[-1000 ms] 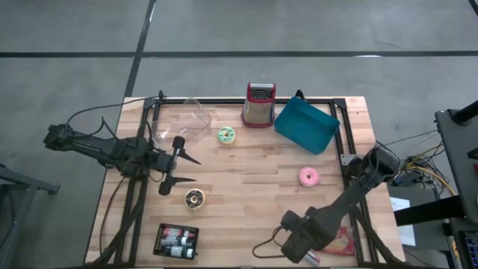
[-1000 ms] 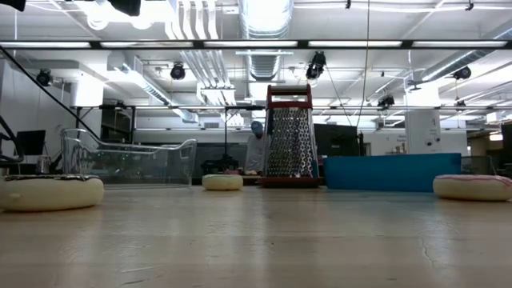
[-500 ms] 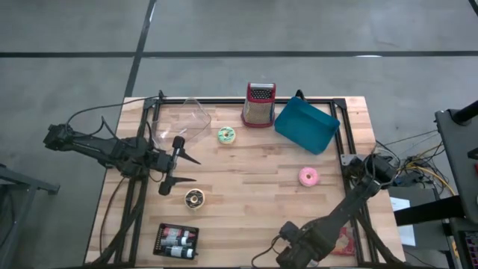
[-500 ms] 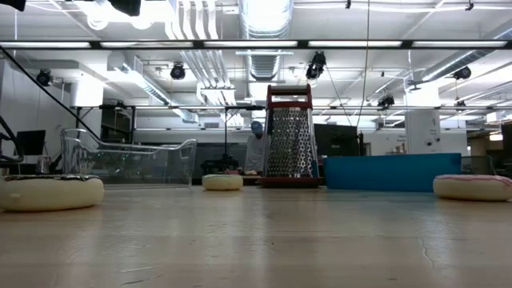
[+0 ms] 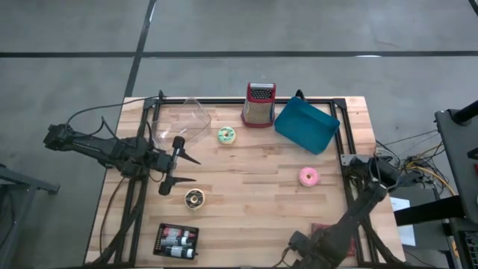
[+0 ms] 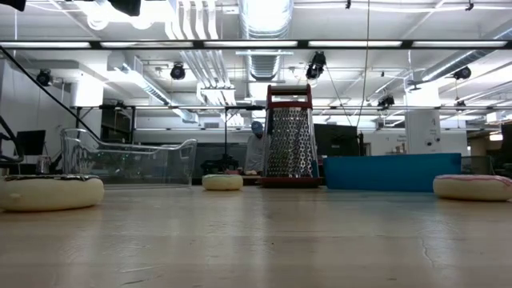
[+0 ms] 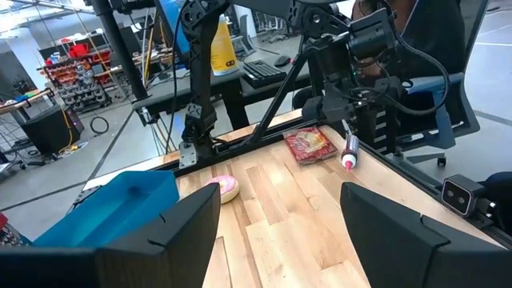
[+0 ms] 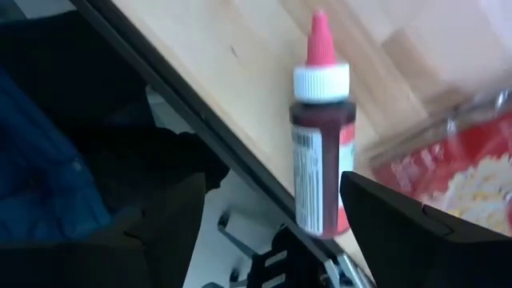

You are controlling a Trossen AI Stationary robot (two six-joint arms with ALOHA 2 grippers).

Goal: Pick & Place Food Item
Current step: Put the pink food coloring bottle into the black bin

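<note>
Three doughnuts lie flat on the wooden table: a pink one (image 5: 308, 176), a green one (image 5: 226, 134) and a chocolate one (image 5: 194, 197). My left gripper (image 5: 196, 170) is open and empty, just left of the chocolate doughnut. My right gripper (image 8: 272, 180) is open at the table's near right edge, mostly below the high view's lower border. It is over a small red bottle with a pink cap (image 8: 320, 160) that lies on the wood with its base at the table's edge. Whether a finger touches the bottle, I cannot tell.
A blue bin (image 5: 306, 125), a metal grater (image 5: 258, 104) and a clear container (image 5: 187, 119) stand along the far edge. A black tray of small bottles (image 5: 176, 240) sits near left. A red snack packet (image 8: 448, 168) lies beside the red bottle.
My right arm has drawn toward the table's near edge, and its gripper has slid out past the high view's lower border. The doughnuts have not moved.
</note>
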